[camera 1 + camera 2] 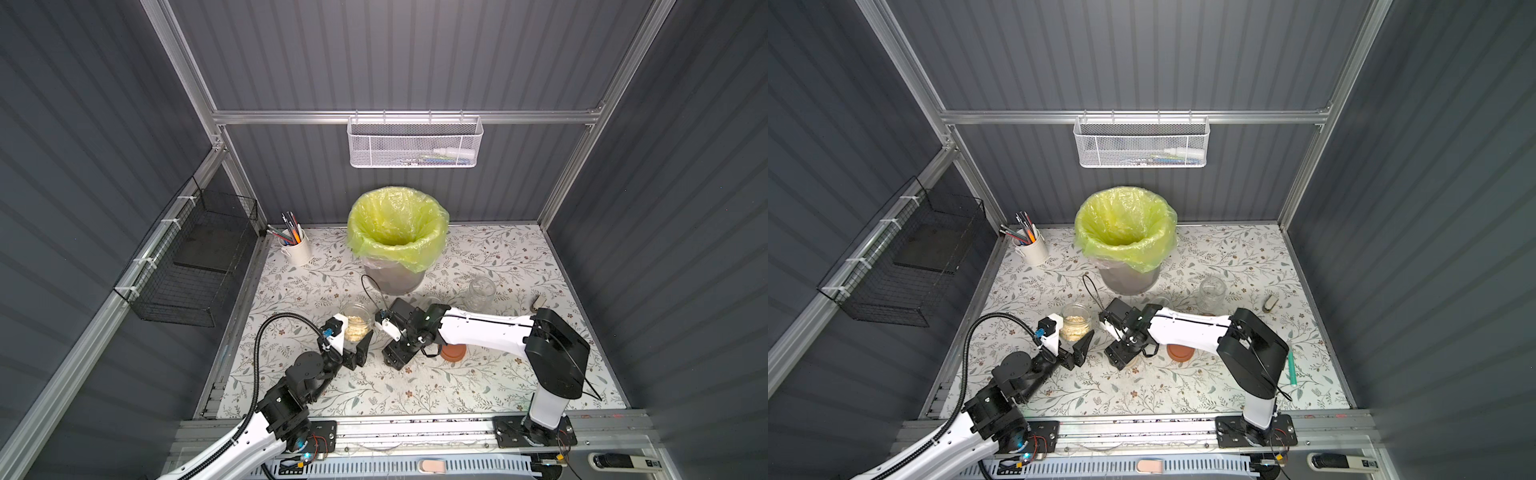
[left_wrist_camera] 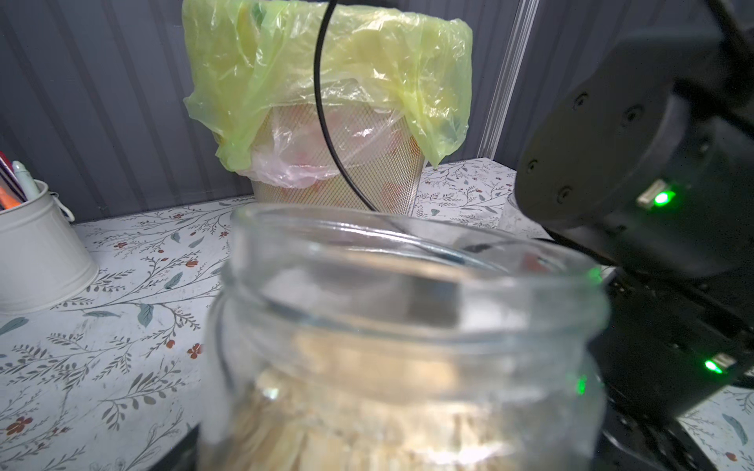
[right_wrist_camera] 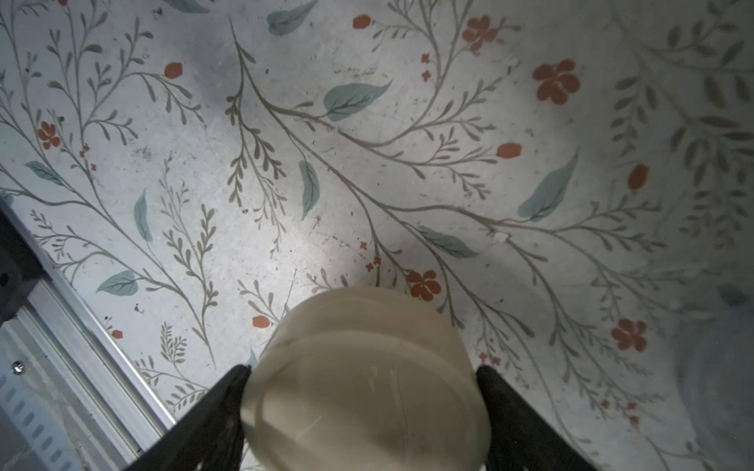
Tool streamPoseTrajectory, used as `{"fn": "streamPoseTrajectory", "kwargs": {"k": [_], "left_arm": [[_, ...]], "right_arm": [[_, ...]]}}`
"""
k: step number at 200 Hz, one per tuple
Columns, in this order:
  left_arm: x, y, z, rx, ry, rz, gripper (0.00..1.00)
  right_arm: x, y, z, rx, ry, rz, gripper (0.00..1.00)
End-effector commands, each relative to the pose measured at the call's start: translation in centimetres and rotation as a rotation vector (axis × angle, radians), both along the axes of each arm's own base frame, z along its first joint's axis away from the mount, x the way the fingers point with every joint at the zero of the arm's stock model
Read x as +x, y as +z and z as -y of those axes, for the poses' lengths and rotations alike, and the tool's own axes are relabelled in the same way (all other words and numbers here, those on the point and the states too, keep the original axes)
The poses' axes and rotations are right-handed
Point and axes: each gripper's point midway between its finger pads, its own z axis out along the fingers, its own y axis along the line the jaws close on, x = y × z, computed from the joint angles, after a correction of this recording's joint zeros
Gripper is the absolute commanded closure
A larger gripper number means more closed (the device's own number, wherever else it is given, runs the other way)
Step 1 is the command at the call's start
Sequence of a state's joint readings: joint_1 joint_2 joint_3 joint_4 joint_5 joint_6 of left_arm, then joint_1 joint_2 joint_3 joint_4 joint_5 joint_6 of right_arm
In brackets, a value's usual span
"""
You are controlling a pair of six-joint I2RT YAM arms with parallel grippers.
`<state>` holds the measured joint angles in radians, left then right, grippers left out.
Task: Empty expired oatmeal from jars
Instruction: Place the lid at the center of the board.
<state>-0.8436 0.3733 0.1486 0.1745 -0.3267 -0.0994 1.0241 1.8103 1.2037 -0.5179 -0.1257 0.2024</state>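
Oatmeal (image 1: pixel 357 330), pale and flaky, fills the lower part of the lidless glass jar (image 1: pixel 356 320). The jar is held up above the floral table (image 1: pixel 311 386) left of centre, nearer to me than the white pen cup (image 1: pixel 296 250) at the far left. My left pincer (image 1: pixel 353 337) is closed around that jar's body. Behind it stands the mesh bin (image 1: pixel 395 281), lined with a yellow-green bag (image 1: pixel 395 232). To the right of the jar, my right pincer (image 3: pixel 363 369) points down and clamps a cream lid (image 3: pixel 367 407) by its sides; I cannot tell whether the lid touches the table. Just beside it a terracotta lid (image 1: pixel 454 353) lies half under my right arm. Farther right and back, an empty lidless jar (image 1: pixel 482 293) stands upright.
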Motion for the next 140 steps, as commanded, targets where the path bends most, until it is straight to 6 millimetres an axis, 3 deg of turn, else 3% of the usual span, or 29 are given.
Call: {"fn": "streamPoseTrajectory", "kwargs": {"k": [1,69,140], "left_arm": [[0.1,1.2,-0.6,-0.050,0.032,0.022,0.87],[0.1,1.3,-0.6,-0.048,0.031,0.034,0.88],[0.1,1.7,-0.7,-0.052,0.036,0.045,0.87]], "right_arm": [[0.0,-0.8,-0.1,-0.010,-0.013,0.001,0.32],[-0.4,-2.7,-0.3,-0.043,-0.010,-0.042,0.27],[-0.6,-3.2,-0.7,-0.054,-0.005,-0.054,0.12]]}}
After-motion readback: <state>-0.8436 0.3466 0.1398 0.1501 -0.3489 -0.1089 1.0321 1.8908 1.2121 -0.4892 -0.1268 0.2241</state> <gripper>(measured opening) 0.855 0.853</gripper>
